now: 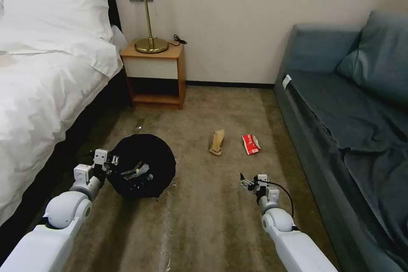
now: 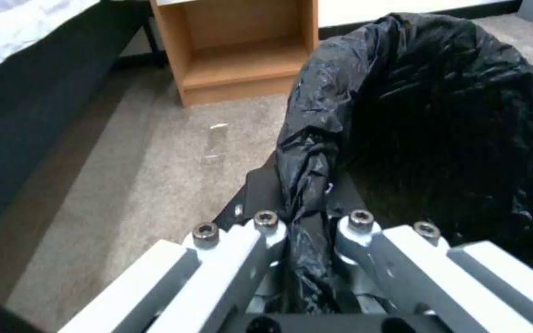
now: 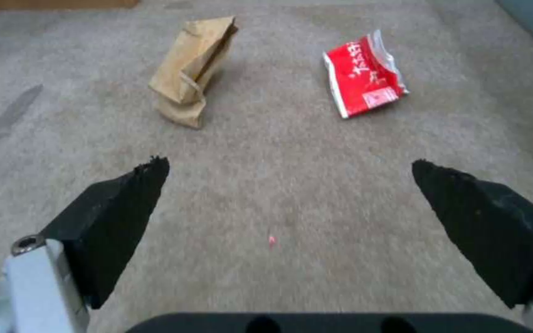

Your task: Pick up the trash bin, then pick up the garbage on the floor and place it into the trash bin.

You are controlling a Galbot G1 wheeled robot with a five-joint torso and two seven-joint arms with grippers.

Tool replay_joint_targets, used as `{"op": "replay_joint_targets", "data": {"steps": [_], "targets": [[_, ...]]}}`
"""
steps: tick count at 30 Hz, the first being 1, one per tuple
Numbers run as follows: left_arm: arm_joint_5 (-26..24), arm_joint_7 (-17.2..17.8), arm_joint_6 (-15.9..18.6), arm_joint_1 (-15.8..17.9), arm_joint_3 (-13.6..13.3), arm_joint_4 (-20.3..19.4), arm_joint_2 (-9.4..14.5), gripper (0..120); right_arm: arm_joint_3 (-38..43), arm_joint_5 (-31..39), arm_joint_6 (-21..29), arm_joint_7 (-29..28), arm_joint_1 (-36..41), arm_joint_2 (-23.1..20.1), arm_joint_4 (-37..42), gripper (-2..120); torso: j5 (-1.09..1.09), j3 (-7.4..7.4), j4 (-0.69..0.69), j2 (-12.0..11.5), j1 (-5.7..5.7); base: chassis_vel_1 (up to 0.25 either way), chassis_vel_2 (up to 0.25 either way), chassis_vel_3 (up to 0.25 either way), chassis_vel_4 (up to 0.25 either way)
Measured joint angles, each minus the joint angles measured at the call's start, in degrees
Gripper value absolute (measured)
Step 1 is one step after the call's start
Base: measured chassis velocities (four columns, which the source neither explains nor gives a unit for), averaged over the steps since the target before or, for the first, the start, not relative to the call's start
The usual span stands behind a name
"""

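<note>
Lower left of the head view, the left gripper (image 1: 111, 162) pinches the bag-lined rim of the trash bin (image 1: 142, 165), holding it mouth-up, so litter can drop straight in; some scraps already lie inside. Lower centre-right, the right gripper (image 1: 246, 182) hangs low over the carpet (image 1: 204, 221), fingers spread wide and empty, pointed at the paper bag (image 1: 217, 142) and the red-and-white packet (image 1: 251, 144) in mid-frame, likely lining up a grab.

Brown carpet (image 1: 212, 204), white bed (image 1: 46, 85), wooden nightstand (image 1: 155, 74) with brass lamp (image 1: 146, 12), blue sofa (image 1: 352, 119), cream wall (image 1: 238, 17).
</note>
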State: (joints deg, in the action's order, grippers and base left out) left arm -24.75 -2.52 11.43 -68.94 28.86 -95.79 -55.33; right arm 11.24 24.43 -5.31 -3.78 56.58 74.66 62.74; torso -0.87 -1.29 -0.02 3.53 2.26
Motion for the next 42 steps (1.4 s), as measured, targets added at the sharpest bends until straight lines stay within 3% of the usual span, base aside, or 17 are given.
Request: {"op": "replay_joint_targets", "data": {"steps": [9, 18, 42], "targets": [[0.1, -0.1, -0.1, 0.5, -0.4, 0.5, -0.1, 4, -0.3, 0.0, -0.1, 0.1, -0.9, 0.2, -1.2, 100, 0.0, -0.01, 0.0, 0.0, 0.0, -0.141, 0.142, 0.142, -0.138], [-0.6, -0.2, -0.1, 0.6, 0.3, 0.3, 1.5, 4, -0.4, 0.0, -0.1, 0.1, -1.2, 0.4, -1.5, 100, -0.02, 0.0, 0.0, 0.0, 0.0, -0.142, 0.145, 0.13, -0.14], [0.0, -0.2, -0.1, -1.9, 1.2, -1.6, 0.8, 4, 0.1, -0.3, -0.2, -0.1, 0.4, 0.1, 0.3, 100, -0.01, 0.0, 0.01, 0.0, 0.0, -0.155, 0.157, 0.151, -0.158]]}}
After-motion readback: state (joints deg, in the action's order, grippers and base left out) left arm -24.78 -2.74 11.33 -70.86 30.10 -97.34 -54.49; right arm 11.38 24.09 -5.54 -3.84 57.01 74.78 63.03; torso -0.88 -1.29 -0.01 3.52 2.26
